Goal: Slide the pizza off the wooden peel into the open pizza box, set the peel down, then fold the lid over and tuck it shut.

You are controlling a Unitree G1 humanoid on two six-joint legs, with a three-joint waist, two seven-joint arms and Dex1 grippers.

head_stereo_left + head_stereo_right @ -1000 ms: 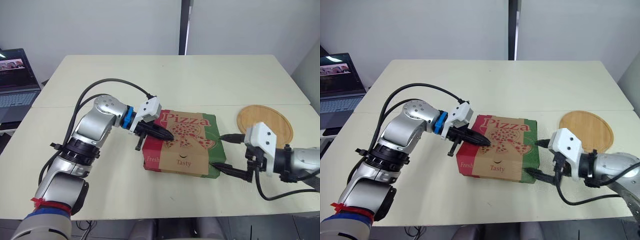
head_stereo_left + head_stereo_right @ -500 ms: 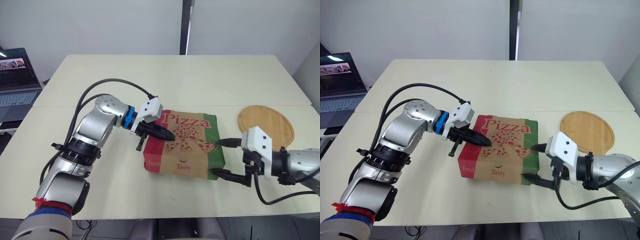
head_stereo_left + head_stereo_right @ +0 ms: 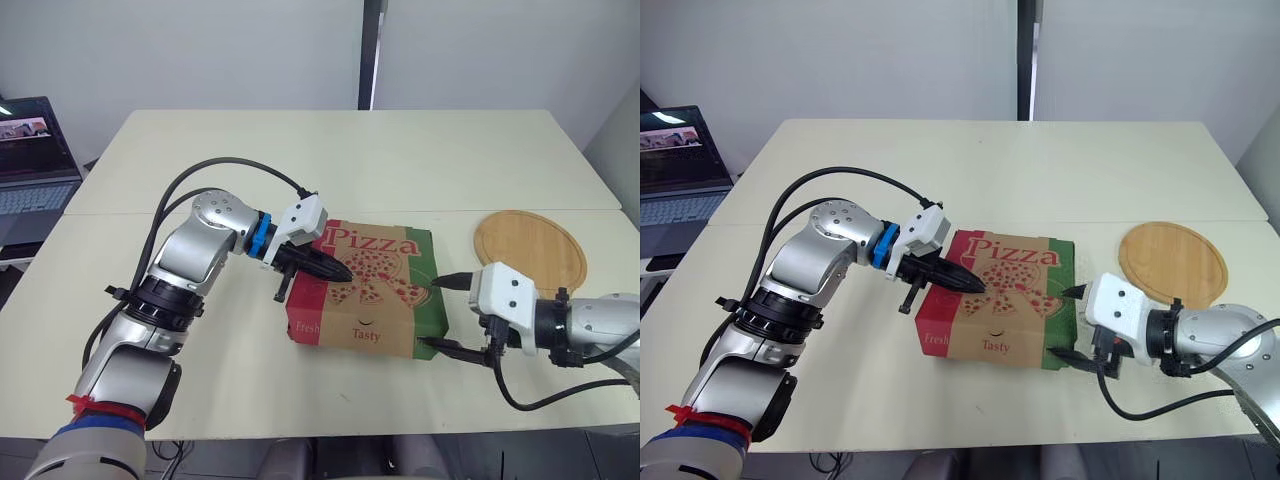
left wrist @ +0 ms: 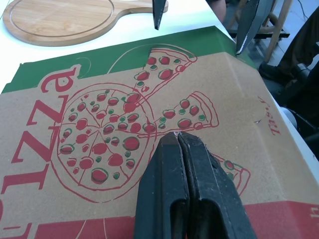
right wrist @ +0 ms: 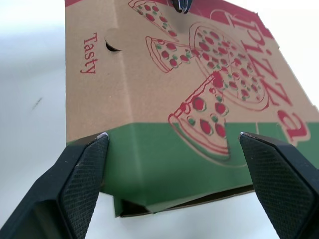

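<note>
closest to the robot is the right gripper (image 3: pixel 432 314). its two black fingers (image 5: pixel 82 174) are spread wide apart, one on each side of the green end of the pizza box (image 3: pixel 365 290). one finger is by the front corner of the box and the other is up over the edge of the lid (image 4: pixel 124 99). i cannot tell if they touch the box. in the right wrist view a small dark gap shows under the green flap at that end.

the pizza box sits in the middle of the table (image 3: pixel 350 160), between the two arms. its lid is down flat. the top is brown with a red pizza drawing and the word "pizza", and the front says "tasty".

the left gripper (image 3: pixel 338 271) comes in from the robot's left side. its fingers are pressed tight together with nothing between them. the tips rest on the lid, right on the pizza drawing.

a bit farther back, on the robot's right, the wooden peel (image 3: pixel 530 245) lies flat on the table. it is round, it is bare, and it is just beside the box but not touching it.

far off on the left, past the table's edge, an open laptop (image 3: pixel 35 165) sits with its screen on.
</note>
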